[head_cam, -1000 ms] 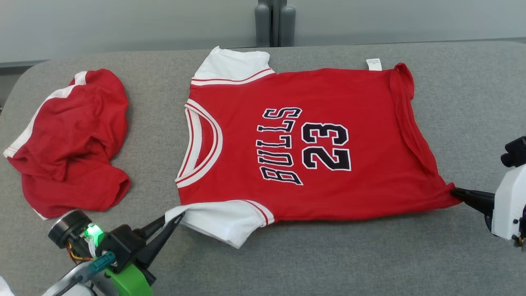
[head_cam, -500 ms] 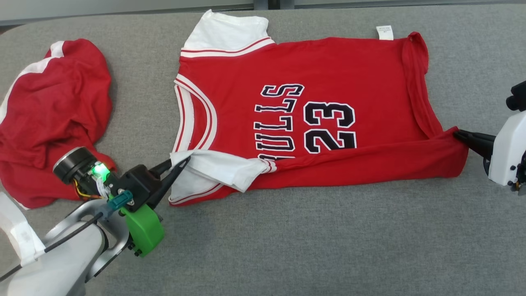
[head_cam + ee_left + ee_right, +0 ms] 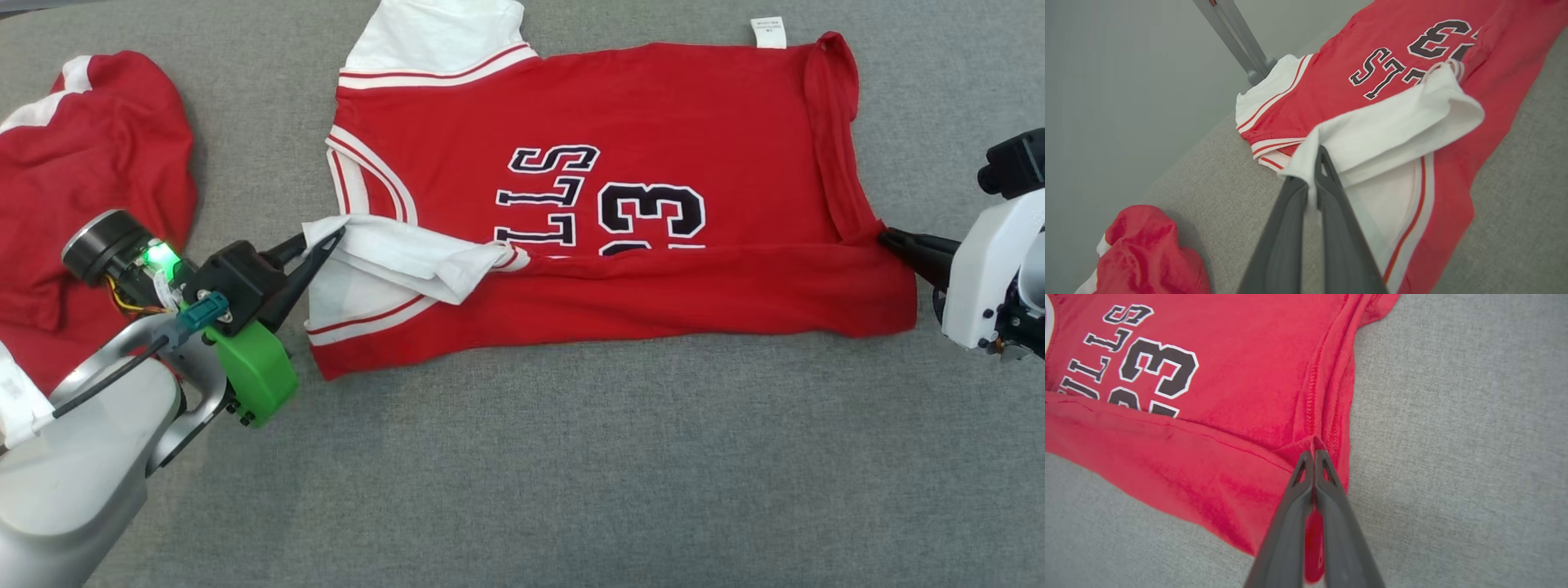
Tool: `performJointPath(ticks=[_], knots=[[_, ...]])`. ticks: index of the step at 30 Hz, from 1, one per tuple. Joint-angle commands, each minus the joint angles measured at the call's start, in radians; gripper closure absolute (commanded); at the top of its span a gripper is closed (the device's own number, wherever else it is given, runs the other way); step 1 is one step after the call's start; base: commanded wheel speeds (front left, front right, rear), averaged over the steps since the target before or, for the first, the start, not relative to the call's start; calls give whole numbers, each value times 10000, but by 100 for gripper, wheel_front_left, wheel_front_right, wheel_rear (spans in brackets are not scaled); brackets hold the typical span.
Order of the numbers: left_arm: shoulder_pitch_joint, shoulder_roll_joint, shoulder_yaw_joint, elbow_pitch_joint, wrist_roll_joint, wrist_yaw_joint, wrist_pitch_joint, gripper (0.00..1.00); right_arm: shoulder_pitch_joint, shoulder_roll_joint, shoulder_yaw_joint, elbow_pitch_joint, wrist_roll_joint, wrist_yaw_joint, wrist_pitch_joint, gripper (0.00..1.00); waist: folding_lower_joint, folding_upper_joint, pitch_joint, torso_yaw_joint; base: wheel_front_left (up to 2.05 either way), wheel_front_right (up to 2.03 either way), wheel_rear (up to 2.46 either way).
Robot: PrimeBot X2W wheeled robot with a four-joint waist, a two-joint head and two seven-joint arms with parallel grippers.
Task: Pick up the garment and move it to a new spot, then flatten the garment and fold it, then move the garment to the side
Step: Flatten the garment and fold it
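Note:
The garment [image 3: 620, 106] is a red jersey with white sleeves and black lettering, spread on the grey table. Its near long edge is lifted and folded over the lower lettering. My left gripper [image 3: 331, 237] is shut on the white sleeve [image 3: 408, 257] at the collar end, seen pinched in the left wrist view [image 3: 1312, 171]. At the hem end my right gripper [image 3: 886, 238] is shut on the red corner, with cloth caught between the closed tips [image 3: 1312, 451]. The garment's red body [image 3: 1229, 375] lies beyond those tips.
A second crumpled red and white garment [image 3: 90, 171] lies at the left, partly under my left arm, and also appears in the left wrist view [image 3: 1143, 253]. Bare grey tabletop [image 3: 571, 474] stretches along the near side. A grey post [image 3: 1237, 36] stands behind the table.
Both grippers have carried the near edge away from me, over the jersey, covering the lower lettering. The head camera has tilted down, shifting the whole picture.

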Motion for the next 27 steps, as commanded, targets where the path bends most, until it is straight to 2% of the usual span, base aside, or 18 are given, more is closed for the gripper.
performJointPath(ticks=[1, 8, 9, 10, 14, 16, 22, 25, 27], knots=[[-224, -40, -56, 156, -93, -11, -78, 100, -143, 47, 83, 69, -106, -15, -65, 100, 0, 0, 45, -73, 0, 0, 0], [-692, -144, -730, 853, -467, -12, -167, 100, -502, 287, 331, 248, -257, -15, -329, 100, 0, 0, 153, -266, 0, 0, 0], [-759, -173, -731, 1005, -505, -11, -211, 43, -583, 310, 305, 322, -342, -15, -534, 65, 0, 0, 174, -279, 0, 0, 0], [-816, -219, -667, 1126, -512, 74, -248, 0, -610, 346, 282, 416, -351, -15, -653, 0, 0, 0, 188, -285, 0, 0, 0], [-925, -426, -521, 1568, -456, 355, -615, 0, -627, 495, 276, 740, -398, -15, -1138, 0, 0, 0, 175, -287, 0, 0, 0], [-914, -554, -342, 1726, -506, 666, -944, 0, -606, 574, 183, 888, -385, -15, -1578, 0, 0, 0, 110, -270, 0, 0, 0], [-100, -1045, 776, 1475, -921, 2159, -1759, 0, 96, 688, -146, 1087, -133, -15, -3549, 0, 0, 0, -189, -150, 0, 0, 0], [572, -1409, 1772, 590, -988, 2905, -1833, 0, 533, 782, -430, 1029, -205, -15, -5159, 0, 0, 0, -353, -71, 0, 0, 0], [1273, -1612, 2445, -108, -810, 3231, -1832, 0, 889, 898, -652, 938, -246, -15, -5689, 0, 0, 0, -445, -58, 0, 0, 0]])
